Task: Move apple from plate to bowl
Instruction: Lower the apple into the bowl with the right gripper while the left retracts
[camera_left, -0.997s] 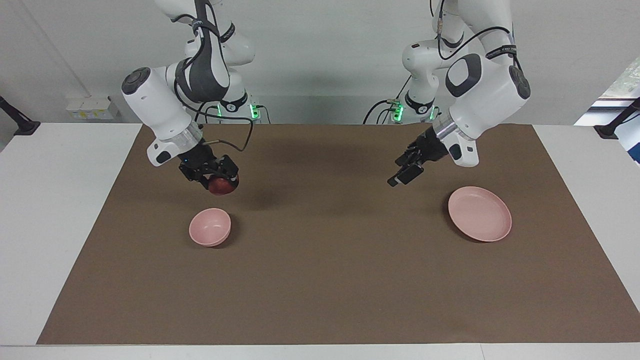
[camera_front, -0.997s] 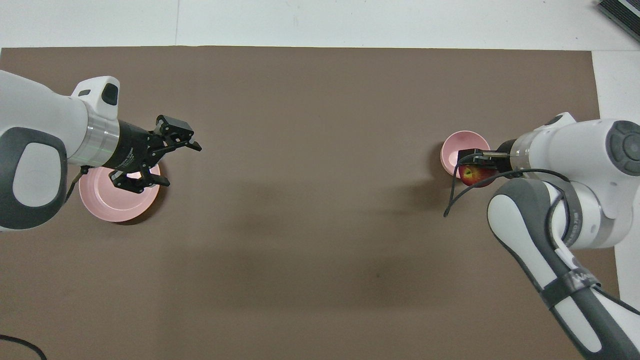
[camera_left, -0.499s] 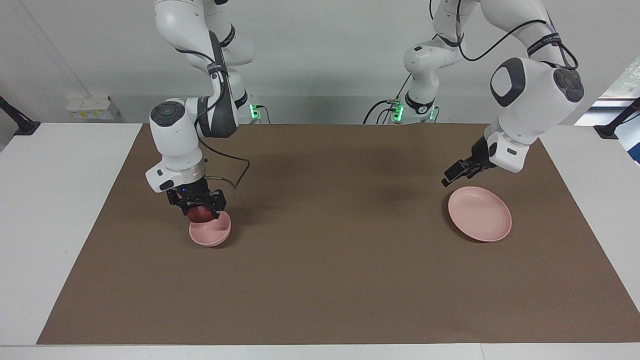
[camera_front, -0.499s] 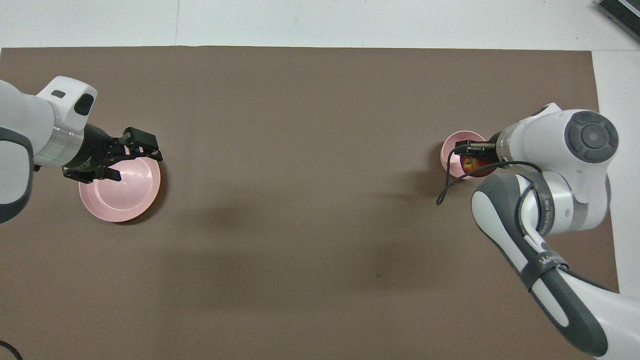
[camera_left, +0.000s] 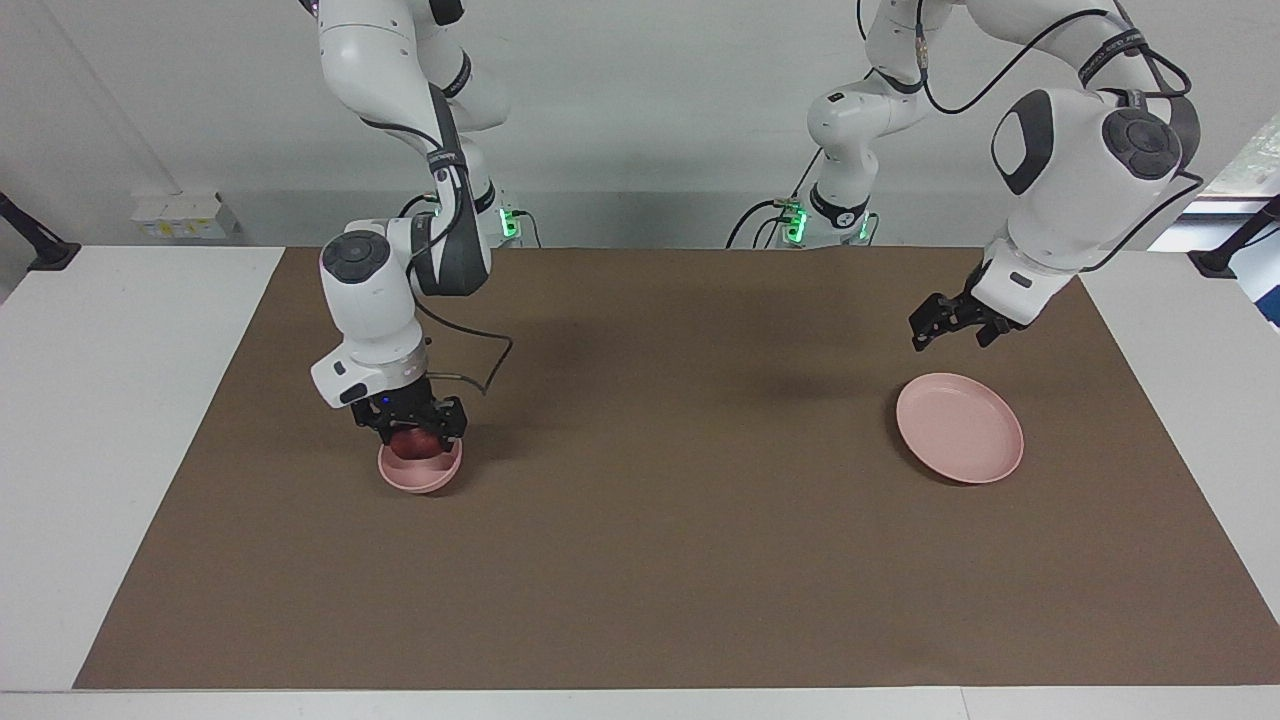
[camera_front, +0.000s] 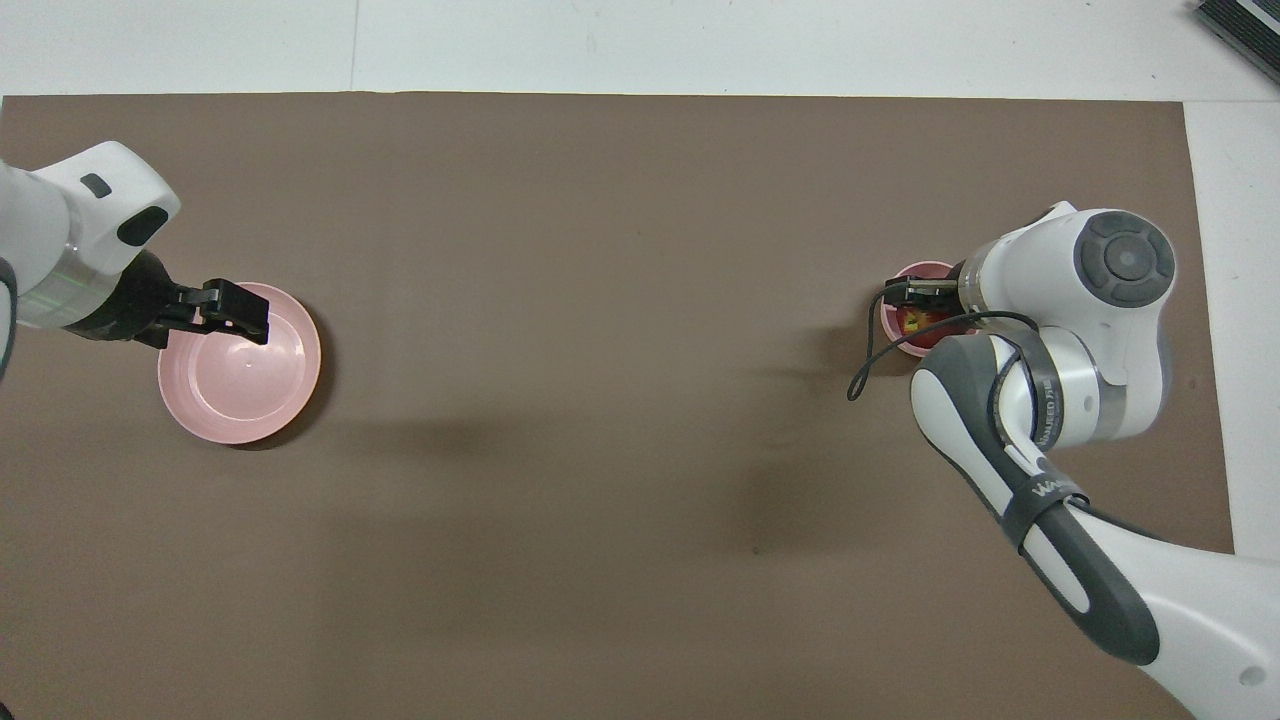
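Facing view: the right claw (camera_left: 412, 436) sits down in the bowl (camera_left: 420, 470), seemingly clasping the apple (camera_left: 410, 442). The left claw (camera_left: 950, 320) hangs released at one o'clock above the plate (camera_left: 960, 428).

Overhead view: apple (camera_front: 915, 325) inside bowl (camera_front: 905, 295); left claw (camera_front: 232, 310) over the plate's (camera_front: 240, 365) rim, eleven o'clock.

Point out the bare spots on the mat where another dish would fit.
The whole stretch of brown mat between the bowl and the plate is bare. It is crowded only at the bowl, where the right gripper sets the apple; the left gripper hangs above the plate's edge.
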